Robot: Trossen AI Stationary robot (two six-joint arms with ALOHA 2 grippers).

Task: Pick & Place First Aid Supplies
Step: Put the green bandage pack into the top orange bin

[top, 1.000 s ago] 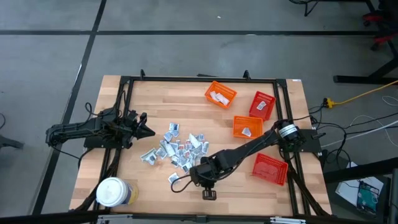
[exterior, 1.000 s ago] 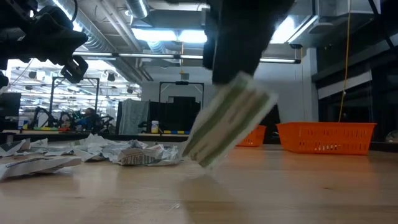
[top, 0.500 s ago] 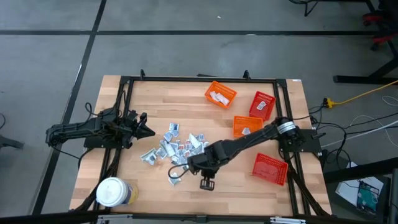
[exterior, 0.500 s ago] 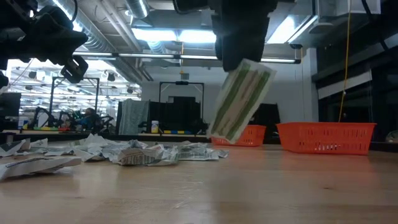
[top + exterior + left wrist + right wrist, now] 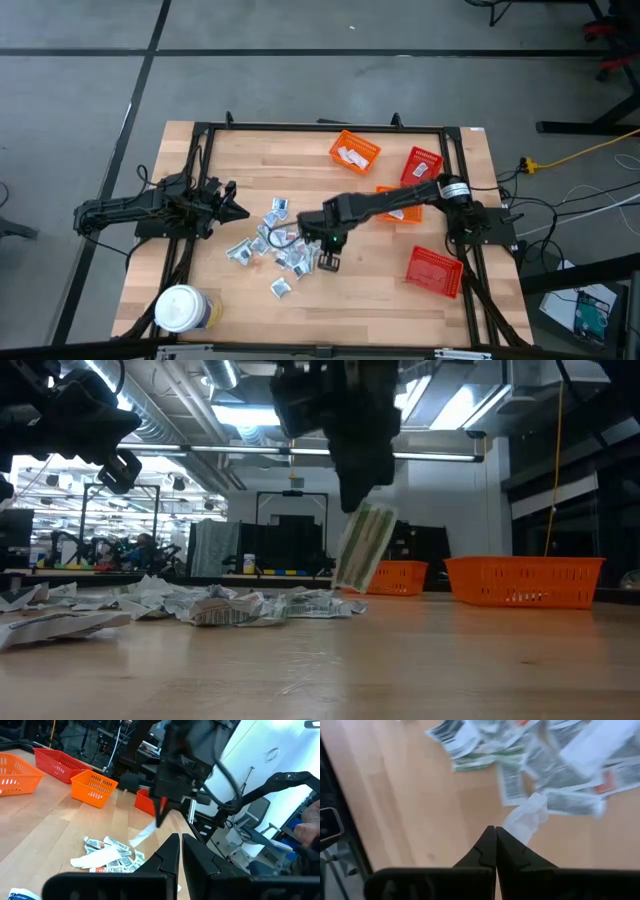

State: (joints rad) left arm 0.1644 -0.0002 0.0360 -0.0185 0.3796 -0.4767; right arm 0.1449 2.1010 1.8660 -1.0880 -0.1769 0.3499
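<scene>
We look straight down on a wooden table (image 5: pixel 200 290) framed by black rails. Our right gripper (image 5: pixel 318 243) hangs above the middle of the table, over the right edge of a loose heap of first aid supplies (image 5: pixel 275 240). Its fingers are pressed together on one sachet (image 5: pixel 362 546), which dangles tilted below them, clear of the tabletop in the low view (green stripes run along its face). In the right wrist view the pale packet sticks out past the closed fingertips, with the scattered packets on the wood beneath it.

Our left gripper (image 5: pixel 232 209) waits off to the left of the heap, its fingers nearly together and holding nothing.

A single packet (image 5: pixel 280 288) lies apart from the heap, nearer the front edge. A white-lidded jar (image 5: pixel 180 308) stands at the front left corner.

On the right side sit four mesh baskets. An orange basket (image 5: pixel 354 152) near the far edge holds a white packet. A red basket (image 5: pixel 421 168) stands beside it to the right, also with a packet inside. A second orange basket (image 5: pixel 400 207) is partly covered by our right arm, which crosses above it. A second red basket (image 5: pixel 434 271) sits near the front right corner.

Bare wood lies open between the heap and the baskets, and along the front edge.
</scene>
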